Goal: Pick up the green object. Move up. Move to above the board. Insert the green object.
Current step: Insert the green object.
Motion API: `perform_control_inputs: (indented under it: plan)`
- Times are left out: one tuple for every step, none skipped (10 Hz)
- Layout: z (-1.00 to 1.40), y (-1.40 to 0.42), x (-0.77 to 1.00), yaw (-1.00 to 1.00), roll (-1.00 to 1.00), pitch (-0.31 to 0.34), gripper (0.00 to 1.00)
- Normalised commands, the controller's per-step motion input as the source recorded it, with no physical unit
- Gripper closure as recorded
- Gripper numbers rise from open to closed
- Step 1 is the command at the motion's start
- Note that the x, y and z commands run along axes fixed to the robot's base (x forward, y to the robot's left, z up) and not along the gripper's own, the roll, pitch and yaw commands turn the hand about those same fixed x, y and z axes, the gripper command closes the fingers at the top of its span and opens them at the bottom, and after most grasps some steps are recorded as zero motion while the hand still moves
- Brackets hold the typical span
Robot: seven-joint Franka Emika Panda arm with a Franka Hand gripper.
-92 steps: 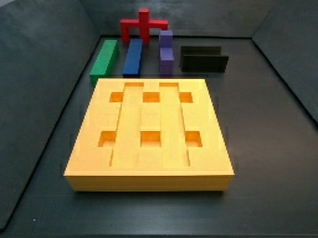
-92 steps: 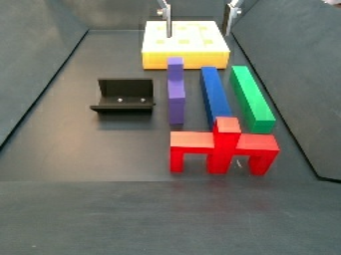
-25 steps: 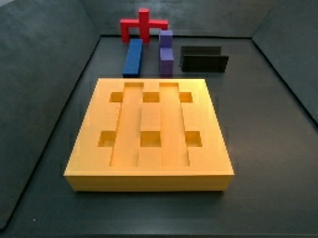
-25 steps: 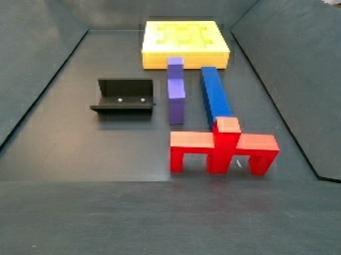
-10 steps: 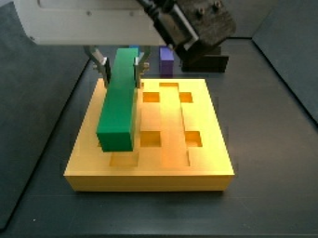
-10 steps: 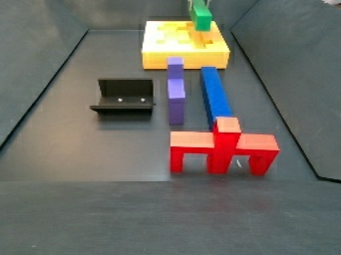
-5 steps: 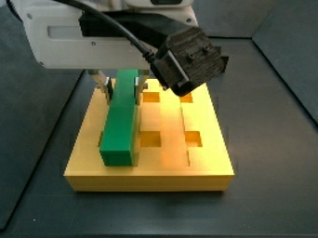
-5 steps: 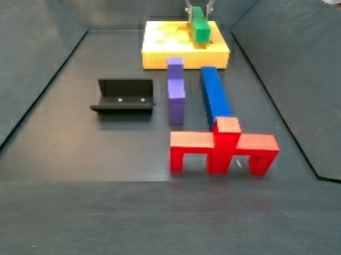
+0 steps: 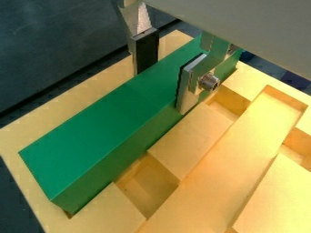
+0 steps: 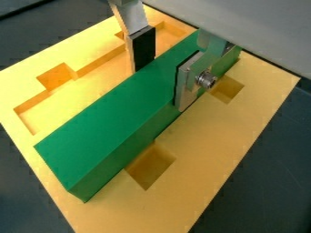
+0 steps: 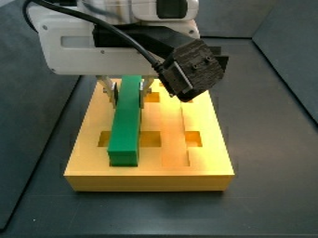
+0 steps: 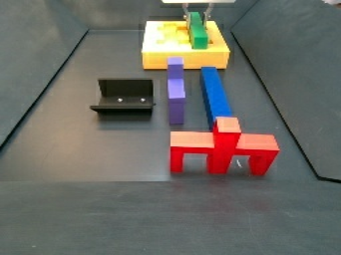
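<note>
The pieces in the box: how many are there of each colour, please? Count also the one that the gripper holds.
Green: 1, the green object, held by the gripper over the board
Blue: 1, the blue bar
Purple: 1, the purple bar
Red: 1, the red piece
Orange-yellow: 1, the board
Black: 1, the fixture
Total: 6

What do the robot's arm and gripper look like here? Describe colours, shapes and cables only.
In a side view, above the board, the arm's end is a boxy white housing with black cables running to a black angular camera block. The gripper has flat silver plate fingers with dark pads.
</note>
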Motion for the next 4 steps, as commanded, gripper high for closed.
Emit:
perform_control_inputs:
  plan:
    - [-0.37, 0.11, 0.17, 0.00, 0.07, -0.011, 1.00]
    - [-0.36, 0.00, 0.10, 0.00, 0.08, -0.013, 1.00]
    - [0.00, 0.00, 0.00, 0.00, 0.00, -0.023, 1.00]
    - [0.00, 0.00, 0.00, 0.00, 0.00, 0.000, 1.00]
